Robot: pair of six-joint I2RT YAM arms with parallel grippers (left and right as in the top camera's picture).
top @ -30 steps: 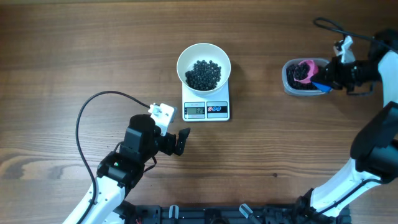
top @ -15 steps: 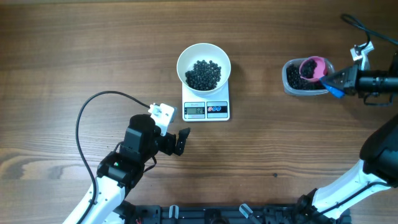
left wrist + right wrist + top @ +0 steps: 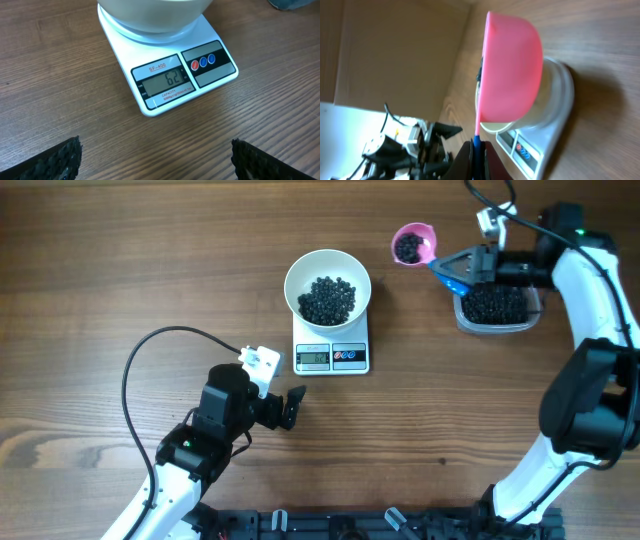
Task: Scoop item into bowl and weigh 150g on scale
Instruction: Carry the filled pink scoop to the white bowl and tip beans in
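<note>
A white bowl (image 3: 328, 285) partly filled with black beans (image 3: 327, 299) stands on the white scale (image 3: 331, 357). In the left wrist view the scale (image 3: 170, 75) has its display lit, and the bowl's base (image 3: 150, 15) is at the top edge. My right gripper (image 3: 462, 265) is shut on the blue handle of a pink scoop (image 3: 413, 244). The scoop carries beans and hangs to the right of the bowl. From the right wrist the scoop (image 3: 512, 70) hides part of the bowl (image 3: 542, 112); the gripper (image 3: 477, 150) is clamped on the handle. My left gripper (image 3: 293, 408) is open in front of the scale, its jaws (image 3: 155, 155) wide apart and holding nothing.
A clear plastic tub (image 3: 495, 308) full of black beans sits at the right, below my right wrist. A black cable (image 3: 150, 355) loops over the table left of the left arm. Bare wood surrounds the scale.
My right arm has swung left from the tub, carrying the loaded pink scoop up and toward the bowl. The left arm, bowl and scale have not moved.
</note>
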